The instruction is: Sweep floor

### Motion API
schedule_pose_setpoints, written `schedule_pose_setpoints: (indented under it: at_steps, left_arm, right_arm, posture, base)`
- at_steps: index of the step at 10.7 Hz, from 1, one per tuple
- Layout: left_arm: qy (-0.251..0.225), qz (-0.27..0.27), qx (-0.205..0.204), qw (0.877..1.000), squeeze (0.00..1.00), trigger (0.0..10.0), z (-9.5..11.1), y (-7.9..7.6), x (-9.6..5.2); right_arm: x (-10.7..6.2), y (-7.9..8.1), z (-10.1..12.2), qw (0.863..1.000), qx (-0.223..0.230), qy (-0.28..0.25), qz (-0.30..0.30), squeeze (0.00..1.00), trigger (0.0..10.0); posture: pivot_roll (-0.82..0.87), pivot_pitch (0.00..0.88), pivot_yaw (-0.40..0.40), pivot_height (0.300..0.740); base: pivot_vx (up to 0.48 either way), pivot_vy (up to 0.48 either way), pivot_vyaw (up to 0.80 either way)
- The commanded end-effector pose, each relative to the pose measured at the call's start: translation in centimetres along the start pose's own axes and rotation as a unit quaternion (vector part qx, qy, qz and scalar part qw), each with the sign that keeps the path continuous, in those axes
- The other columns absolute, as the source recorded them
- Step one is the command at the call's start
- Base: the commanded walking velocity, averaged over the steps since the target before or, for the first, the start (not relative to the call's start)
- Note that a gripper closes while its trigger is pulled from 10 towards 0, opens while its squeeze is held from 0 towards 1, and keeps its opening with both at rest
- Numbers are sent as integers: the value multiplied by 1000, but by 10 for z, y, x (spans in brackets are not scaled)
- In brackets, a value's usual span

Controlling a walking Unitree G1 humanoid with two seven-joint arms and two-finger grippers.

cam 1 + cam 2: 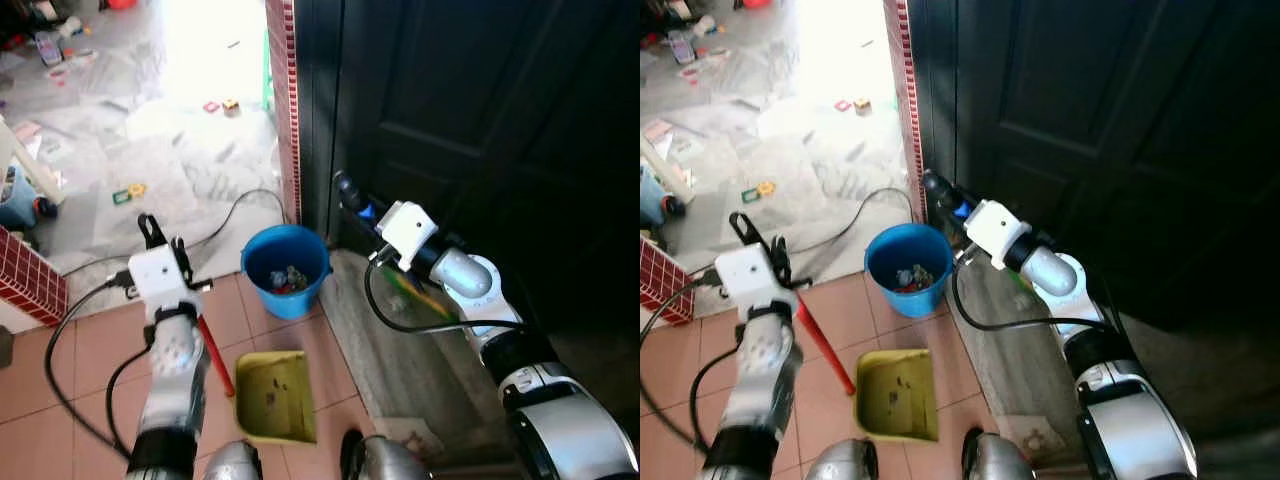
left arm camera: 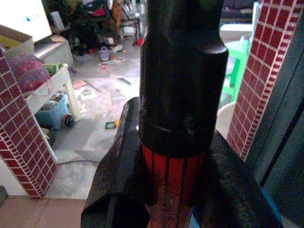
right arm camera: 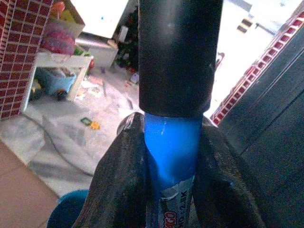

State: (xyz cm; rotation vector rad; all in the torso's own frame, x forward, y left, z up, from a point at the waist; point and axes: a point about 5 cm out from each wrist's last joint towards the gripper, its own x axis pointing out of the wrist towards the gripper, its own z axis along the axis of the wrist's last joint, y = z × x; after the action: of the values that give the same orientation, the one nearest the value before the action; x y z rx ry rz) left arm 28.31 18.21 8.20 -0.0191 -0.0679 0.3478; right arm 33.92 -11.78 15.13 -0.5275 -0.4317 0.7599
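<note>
Holding a handle in each tool, dustpan and bucket close by.

Left tool (image 2: 166, 190) is clamped on the red dustpan handle (image 1: 212, 352), with the yellow dustpan (image 1: 273, 396) on the floor (image 1: 90, 350) right below it. Right tool (image 3: 166, 190) grips the blue broom handle (image 3: 172, 156), blue bucket (image 1: 286, 268) just beside it.
</note>
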Motion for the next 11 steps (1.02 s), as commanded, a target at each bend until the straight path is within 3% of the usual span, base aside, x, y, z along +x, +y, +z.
schedule_pose_setpoints:
  at_steps: [1, 2, 4, 5, 7, 8, 9, 11]
  left_arm:
    - [-12, -2, 6, 1000, 0, 10000, 6, 2, -1]
    - [-10, -2, 11, 1000, 0, 10000, 7, 9, -9]
    - [-1, -7, 23, 1000, 0, 10000, 8, 15, -18]
    - [7, -12, 28, 1000, 0, 10000, 7, 16, -21]
    - [18, -19, 32, 999, 0, 10000, 11, 17, -24]
    - [22, -20, 30, 999, 0, 10000, 11, 15, -24]
    - [26, -22, 27, 999, 0, 10000, 10, 11, -24]
    - [35, -24, 22, 999, 0, 10000, 6, 5, -27]
  right_arm:
    - [11, -11, 20, 998, -31, -50, -9, 0, 10000]
    - [15, -14, 25, 997, -31, -63, -14, 0, 10000]
    - [15, -8, 14, 999, -21, -38, -10, 0, 10000]
    - [14, -3, 5, 1000, 12, -14, -17, 0, 10000]
    - [20, 1, 4, 986, 158, -22, -51, 0, 10000]
    - [24, -2, 11, 980, 183, -42, -62, 0, 10000]
    - [29, -12, 24, 967, 229, -71, -80, 0, 10000]
    - [35, -39, 68, 938, 311, -143, -56, 0, 10000]
  posture:
    - [-7, 216, 32, 740]
    - [15, 236, 36, 740]
    - [51, 268, 51, 740]
    - [60, 277, 58, 740]
    - [52, 286, 61, 740]
    - [39, 286, 58, 740]
    - [31, 288, 53, 740]
    - [-4, 279, 41, 740]
  base:
    - [0, 0, 0]
    - [0, 0, 0]
    - [0, 0, 0]
    - [0, 0, 0]
    - [0, 0, 0]
    - [0, 0, 0]
    - [0, 0, 0]
    - [0, 0, 0]
